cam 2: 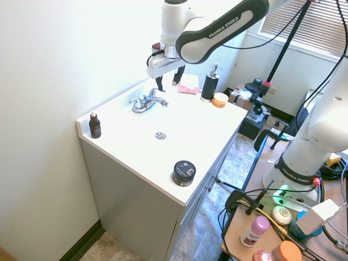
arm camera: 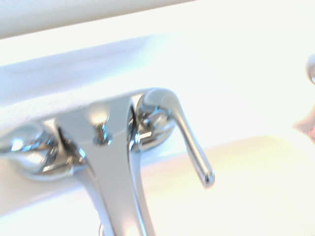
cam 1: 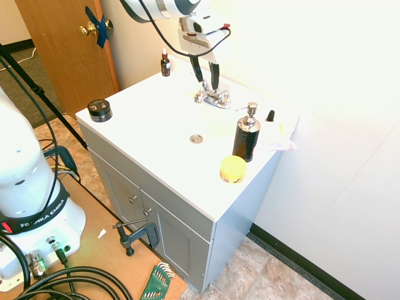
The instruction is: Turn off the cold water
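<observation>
**Over the faucet, fingers apart**

My gripper point(cam 1: 207, 76) hangs just above the chrome faucet point(cam 1: 212, 97) at the back of the white vanity top point(cam 1: 150, 125), its two dark fingers spread with a clear gap between them and nothing held. In the second exterior view my gripper point(cam 2: 168, 83) sits over the faucet point(cam 2: 148, 101), toward the side nearer the black soap pump point(cam 2: 209, 83).

The cold-water handle point(arm camera: 183, 132) fills the wrist view: a slim chrome lever, thick at its hub beside the spout point(arm camera: 110, 162) and tapering to a rounded tip. Its long axis runs outward from the hub, slanting away from the spout toward the basin side. The matching other handle point(arm camera: 27, 147) is cut off at the picture's edge and blurred. I see no stream under the spout, whose end is cut off in that view.

From the exterior views the cold-water handle point(cam 1: 223, 96) is too small and glary to read its angle, and I cannot tell whether my fingertips touch it. The drain point(cam 1: 196, 139) lies in the sink in front of the faucet.
</observation>
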`<state>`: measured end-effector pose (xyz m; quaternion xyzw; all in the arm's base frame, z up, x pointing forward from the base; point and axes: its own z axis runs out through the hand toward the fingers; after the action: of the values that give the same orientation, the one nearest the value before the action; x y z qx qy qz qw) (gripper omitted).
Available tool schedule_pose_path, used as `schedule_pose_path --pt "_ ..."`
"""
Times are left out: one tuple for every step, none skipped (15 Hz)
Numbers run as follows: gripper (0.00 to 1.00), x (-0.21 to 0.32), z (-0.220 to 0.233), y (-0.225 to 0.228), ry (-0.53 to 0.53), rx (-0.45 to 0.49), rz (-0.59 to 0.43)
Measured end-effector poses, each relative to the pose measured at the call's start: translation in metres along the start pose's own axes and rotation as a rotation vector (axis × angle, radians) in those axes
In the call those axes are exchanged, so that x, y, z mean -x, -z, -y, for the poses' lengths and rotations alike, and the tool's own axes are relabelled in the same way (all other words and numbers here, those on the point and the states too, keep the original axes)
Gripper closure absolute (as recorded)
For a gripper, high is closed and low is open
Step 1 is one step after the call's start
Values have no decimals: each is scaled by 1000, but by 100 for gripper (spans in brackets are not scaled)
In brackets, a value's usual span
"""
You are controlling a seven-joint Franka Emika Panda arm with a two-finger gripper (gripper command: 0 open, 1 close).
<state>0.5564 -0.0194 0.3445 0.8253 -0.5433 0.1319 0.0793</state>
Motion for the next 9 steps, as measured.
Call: schedule_pose_path --pt "0 -4 6 -10 -8 9 -7" --pt "0 -7 9 -19 -12 19 -6" --pt "0 -10 11 -28 -14 26 -5" --pt "0 -11 10 -37 -15 31 -6" --pt "0 -14 9 -46 -16 37 -11" --pt "0 -16 7 -53 -18 43 -16" --pt "0 -20 4 -59 -21 48 -21" --pt "0 -25 2 -64 -26 48 -27" --pt "0 -28 0 -68 -31 46 -30"
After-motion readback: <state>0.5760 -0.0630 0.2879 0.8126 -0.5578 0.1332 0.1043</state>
